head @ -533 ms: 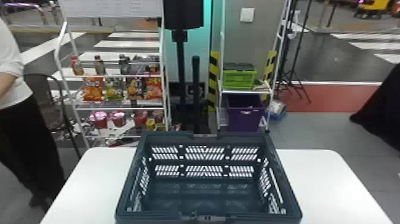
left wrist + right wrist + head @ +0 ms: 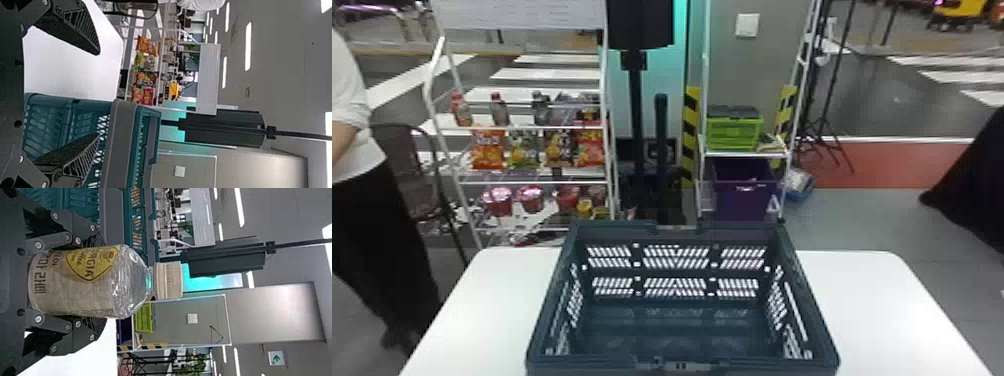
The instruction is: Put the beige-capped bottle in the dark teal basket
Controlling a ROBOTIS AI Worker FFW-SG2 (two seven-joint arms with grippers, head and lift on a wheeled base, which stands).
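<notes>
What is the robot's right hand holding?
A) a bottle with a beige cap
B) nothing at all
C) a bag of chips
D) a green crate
A: the bottle with its beige cap sits between the two fingers of the right hand, one pressed on each side.

We're holding beige-capped bottle upright in right hand, fingers clasping both sides; dark teal basket standing near, worktop showing below.
</notes>
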